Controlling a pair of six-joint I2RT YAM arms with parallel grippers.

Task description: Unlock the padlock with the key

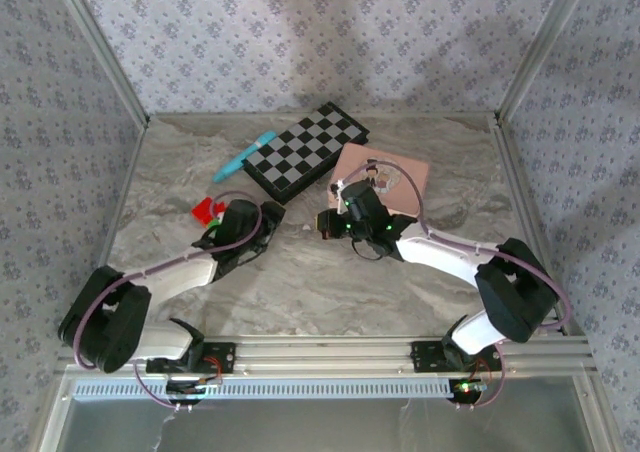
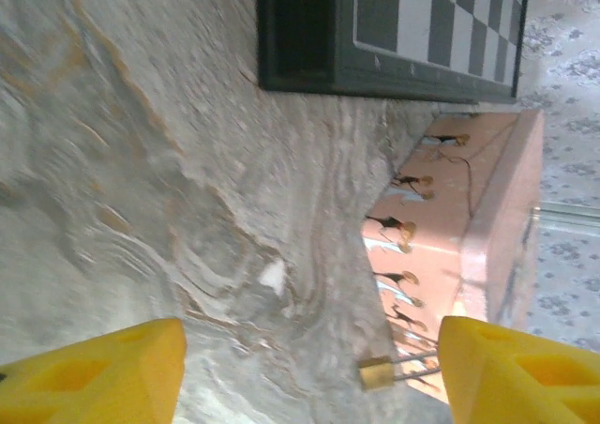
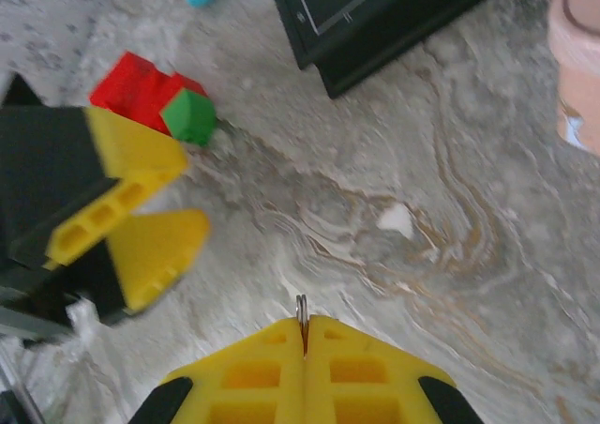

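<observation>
Left wrist view: finds the brass padlock [image 2: 377, 372] hanging by its shackle on the side wall of the pink tin [image 2: 469, 246]. Frames it between the widely spread fingers of the left gripper [image 2: 309, 349]. From the right wrist, catches the right gripper [image 3: 305, 335] pressed together on the key [image 3: 302, 309], ring end poking out. From above, sees the tin lidded, contents hidden, a pictured figure on top, lettering too small to read. Places the chessboard case [image 1: 305, 152], folded shut, just beside the tin.
</observation>
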